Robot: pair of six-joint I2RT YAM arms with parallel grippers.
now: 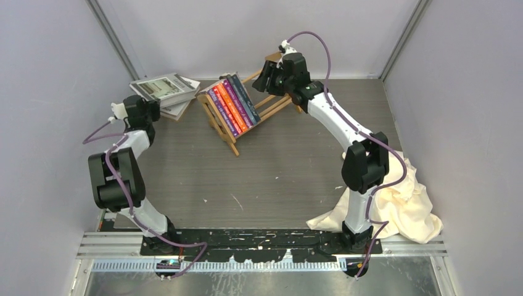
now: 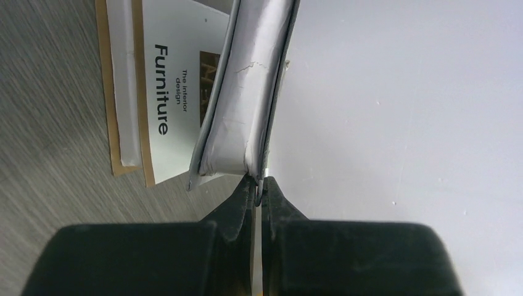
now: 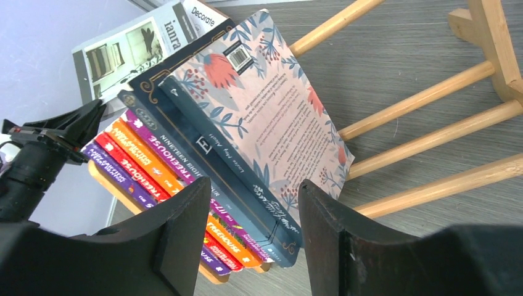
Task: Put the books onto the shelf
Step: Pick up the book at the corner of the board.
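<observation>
The grey bench [image 1: 259, 179] fills the middle of the top view; a cream cloth [image 1: 407, 206] lies heaped at its lower right, beside the right arm's base. The shelf [image 1: 275, 105], a light-wood rack, stands slantwise at upper centre, its right half bare rods. A row of paperbacks [image 1: 234, 103] leans packed in its left half; from the right wrist they read, bottom left to upper right, purple [image 3: 117, 166], orange [image 3: 145, 161], dark blue [image 3: 203, 145], then the pink floral book [image 3: 271, 105] outermost. The larger books [image 1: 165, 88] lie stacked on the bench at upper left, just beside the rack; one shows the word "Furniture" [image 2: 172, 92]. The right fingers [image 3: 179, 231] stand well apart near the lower end of the floral book, gripping nothing that can be seen. The left fingers [image 2: 237, 206] are pressed tight together on the thin edge of a grey-white book [image 2: 247, 86], which rises tilted above the stack.
</observation>
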